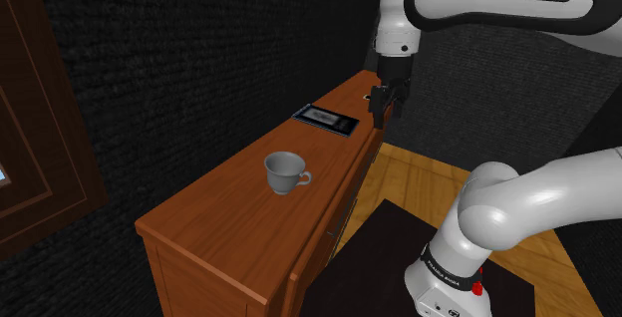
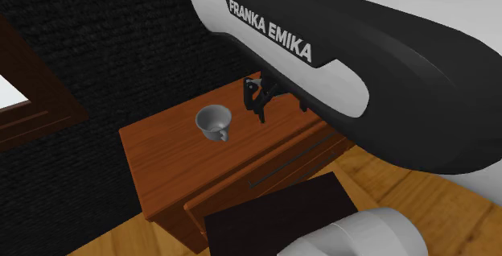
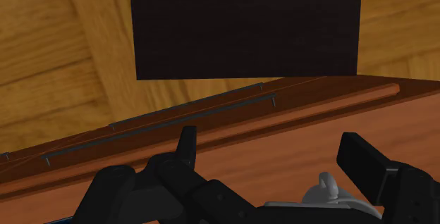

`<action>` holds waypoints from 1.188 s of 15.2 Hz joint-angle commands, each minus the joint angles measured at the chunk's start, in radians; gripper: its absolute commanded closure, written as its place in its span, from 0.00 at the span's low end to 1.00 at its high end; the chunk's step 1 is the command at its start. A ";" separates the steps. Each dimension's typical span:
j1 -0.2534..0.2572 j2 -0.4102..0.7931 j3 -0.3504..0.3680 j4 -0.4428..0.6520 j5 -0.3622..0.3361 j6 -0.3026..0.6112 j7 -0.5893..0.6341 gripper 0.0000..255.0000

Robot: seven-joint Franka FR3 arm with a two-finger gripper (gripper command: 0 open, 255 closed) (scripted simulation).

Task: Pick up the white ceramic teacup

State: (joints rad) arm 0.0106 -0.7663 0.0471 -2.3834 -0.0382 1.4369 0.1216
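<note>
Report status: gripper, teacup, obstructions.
Black two-finger gripper open, empty. Pale grey teacup upright on brown wooden dresser, untouched. Flat black slab lies aside, path clear.

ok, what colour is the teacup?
Teacup is plain pale grey, no pattern; best in the shoulder view.

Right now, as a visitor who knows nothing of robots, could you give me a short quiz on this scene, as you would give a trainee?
1. True or false: the hand is clasping the teacup.
2. The teacup stands on: A) the floor, B) the wooden dresser, C) the robot's stand.
3. Fill in the missing word: in the wrist view the hand's two fingers stand apart, so the hand is ____.

Key
1. False. The hand hangs over the dresser's front edge, apart from the cup.
2. B. The cup sits upright on the dresser top.
3. Open.
</note>
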 commanded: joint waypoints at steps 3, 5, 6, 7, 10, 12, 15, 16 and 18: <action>0.011 0.039 0.026 -0.013 0.017 0.063 0.024 0.00; 0.021 0.083 0.052 -0.020 0.031 0.126 0.048 0.00; 0.026 0.106 0.065 -0.022 0.037 0.158 0.060 0.00; 0.031 0.131 0.078 -0.022 0.043 0.189 0.072 0.00; 0.043 0.211 0.117 -0.016 0.054 0.280 0.107 0.00; 0.050 0.269 0.143 -0.004 0.056 0.338 0.132 0.00; 0.058 0.362 0.181 0.022 0.052 0.421 0.171 0.00; 0.060 0.394 0.194 0.034 0.048 0.447 0.185 0.00; 0.063 0.461 0.218 0.061 0.035 0.496 0.214 0.00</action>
State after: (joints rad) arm 0.0759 -0.3473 0.2564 -2.3472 0.0068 1.9093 0.3259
